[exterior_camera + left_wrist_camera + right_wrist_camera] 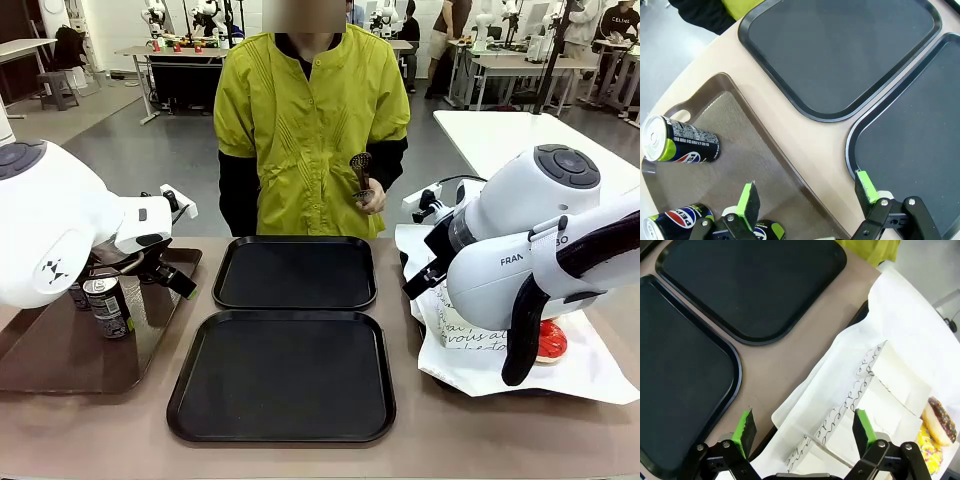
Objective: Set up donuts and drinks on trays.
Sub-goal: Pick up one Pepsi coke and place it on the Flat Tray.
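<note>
Three cans (687,145) in left wrist view; left hand (806,182), right hand (804,416) both wide open, empty.

The near tray (281,376) and far tray (295,272) lie mid-table; a can (108,305) stands on the brown tray (50,362).

- Bright, even light from overhead; a soft sheen lies on the near black tray (280,380), and shadows are faint.
- My wrist views bow straight lines toward the edges (wide lens).
- The white paper (920,325) is nearly washed out.
</note>
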`<state>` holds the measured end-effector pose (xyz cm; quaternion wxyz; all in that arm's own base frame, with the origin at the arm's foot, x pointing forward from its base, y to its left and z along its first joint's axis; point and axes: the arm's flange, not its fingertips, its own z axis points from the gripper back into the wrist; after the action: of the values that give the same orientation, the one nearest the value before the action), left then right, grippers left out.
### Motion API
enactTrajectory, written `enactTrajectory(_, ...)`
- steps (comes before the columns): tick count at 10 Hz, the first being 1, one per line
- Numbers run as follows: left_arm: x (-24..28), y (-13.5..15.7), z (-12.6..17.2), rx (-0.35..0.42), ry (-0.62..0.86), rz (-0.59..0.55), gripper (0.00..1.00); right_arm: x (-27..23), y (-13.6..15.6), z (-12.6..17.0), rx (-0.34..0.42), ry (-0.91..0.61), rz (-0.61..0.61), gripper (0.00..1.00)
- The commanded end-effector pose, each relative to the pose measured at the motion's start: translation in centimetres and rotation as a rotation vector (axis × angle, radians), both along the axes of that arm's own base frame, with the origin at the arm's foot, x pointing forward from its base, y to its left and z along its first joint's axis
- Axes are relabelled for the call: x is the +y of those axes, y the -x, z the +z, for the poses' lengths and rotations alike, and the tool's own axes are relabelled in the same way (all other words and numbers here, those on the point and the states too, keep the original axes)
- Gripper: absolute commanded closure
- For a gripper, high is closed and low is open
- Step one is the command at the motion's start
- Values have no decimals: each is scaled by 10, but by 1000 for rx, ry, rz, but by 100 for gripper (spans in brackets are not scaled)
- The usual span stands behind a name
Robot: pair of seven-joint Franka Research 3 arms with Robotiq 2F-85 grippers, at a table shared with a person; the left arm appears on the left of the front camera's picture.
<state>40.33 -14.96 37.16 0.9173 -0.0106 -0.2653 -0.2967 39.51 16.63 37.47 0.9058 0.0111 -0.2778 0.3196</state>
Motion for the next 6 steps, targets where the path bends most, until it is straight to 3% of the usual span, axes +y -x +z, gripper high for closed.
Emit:
enactTrajectory(1, 0, 0, 0, 0, 0, 0, 0, 0, 0, 0, 0, 0, 0, 0)
enactTrajectory(4, 0, 0, 0, 0, 0, 0, 0, 0, 0, 0, 0, 0, 0, 0)
enactTrajectory(6, 18, 64, 39, 17, -27, -15, 0, -17, 67, 36, -17, 64, 5, 0)
